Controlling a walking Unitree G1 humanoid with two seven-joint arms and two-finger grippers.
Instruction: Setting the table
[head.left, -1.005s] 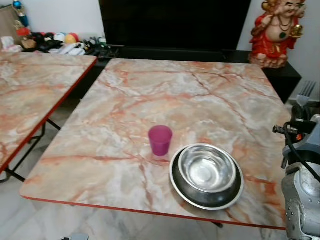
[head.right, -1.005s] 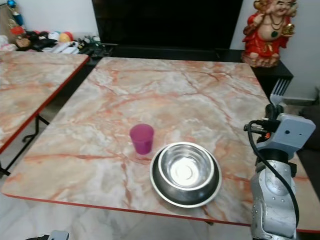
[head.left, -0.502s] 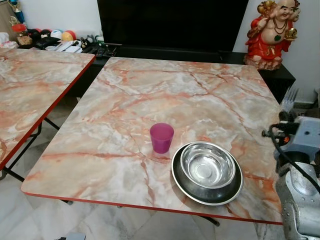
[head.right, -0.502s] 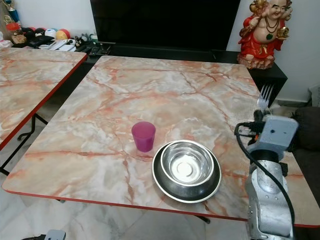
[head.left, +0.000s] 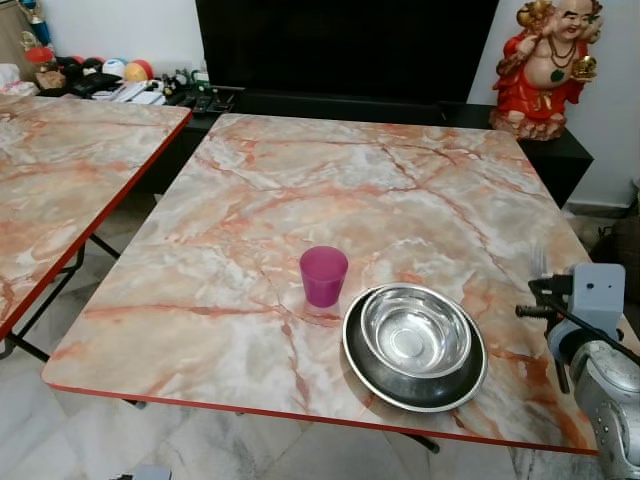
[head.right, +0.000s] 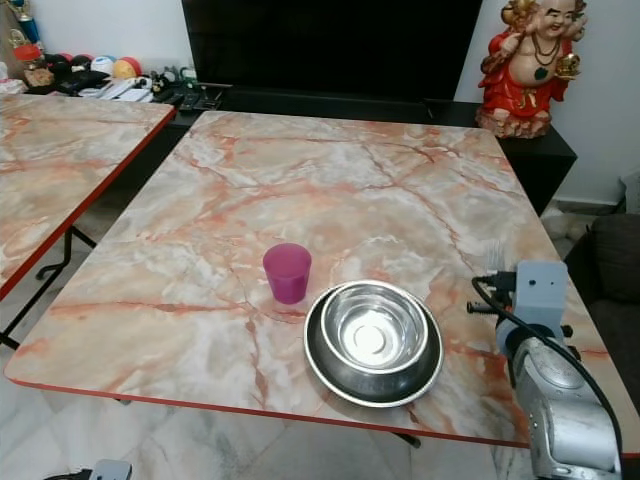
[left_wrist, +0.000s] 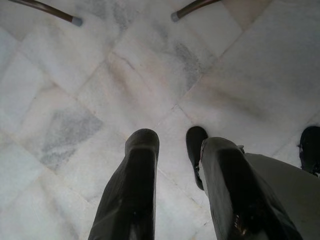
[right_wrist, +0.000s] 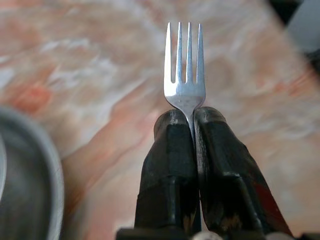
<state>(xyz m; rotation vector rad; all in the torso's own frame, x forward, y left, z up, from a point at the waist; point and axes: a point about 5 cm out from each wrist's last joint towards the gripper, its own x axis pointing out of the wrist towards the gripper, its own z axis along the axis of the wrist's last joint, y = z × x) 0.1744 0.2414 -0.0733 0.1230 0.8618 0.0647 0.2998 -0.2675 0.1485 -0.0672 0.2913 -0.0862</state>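
A purple cup (head.left: 323, 275) stands upright on the marble table (head.left: 340, 190), near its front. Just right of the cup a steel bowl (head.left: 414, 333) sits inside a dark plate (head.left: 420, 392). My right gripper (right_wrist: 190, 114) is shut on a silver fork (right_wrist: 184, 75), tines pointing away from the wrist. That arm (head.left: 592, 300) hovers low over the table's right front part, right of the bowl; the plate's rim (right_wrist: 47, 165) lies close beside the gripper. My left gripper (left_wrist: 177, 145) hangs open over the floor.
A second marble table (head.left: 60, 170) stands to the left with a floor gap between. A black cabinet (head.left: 350, 50) runs along the back, with a red statue (head.left: 545, 65) at its right end and small clutter (head.left: 120, 85) at its left. Dark seating (head.right: 612, 270) is at the right.
My right arm has come down with the fork, from raised beside the table's right edge to low over the table right of the bowl. Cup, bowl and plate stay put.
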